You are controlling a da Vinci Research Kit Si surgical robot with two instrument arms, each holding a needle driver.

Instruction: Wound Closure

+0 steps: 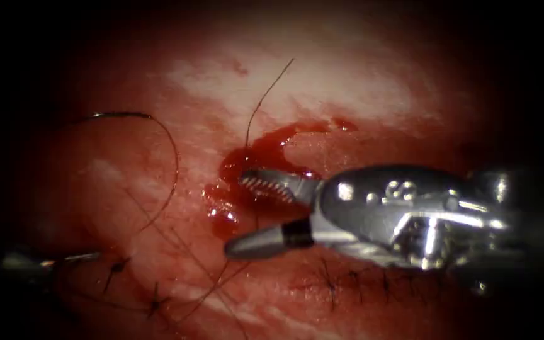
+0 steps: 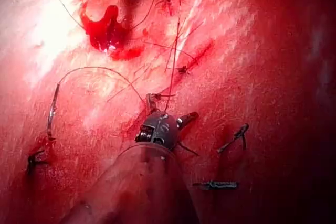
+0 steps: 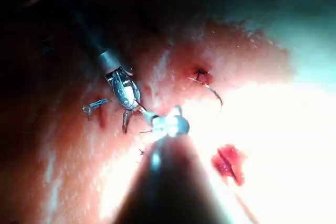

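My right tool (image 1: 242, 213) hangs over the tissue (image 1: 322, 94) with its jaws wide open and nothing in them, just below a pool of red fluid (image 1: 262, 154). The left tool (image 2: 173, 106) sits low at the far left, jaws spread and holding nothing, with thread (image 2: 173, 72) running past them. The curved needle (image 2: 52, 111) lies free at the far left of the tissue (image 1: 121, 114). One end meets a red puncture (image 3: 200, 73), and whether it is buried I cannot tell. Its thread (image 1: 172, 170) arcs down toward the left tool (image 1: 86, 257).
Dark stitches (image 1: 330, 284) with short cut ends line the closed wound along the lower tissue, and more sit at the lower left (image 1: 155, 302). A loose thread end (image 1: 266, 94) rises from the red fluid. Loose strands cross between the tools.
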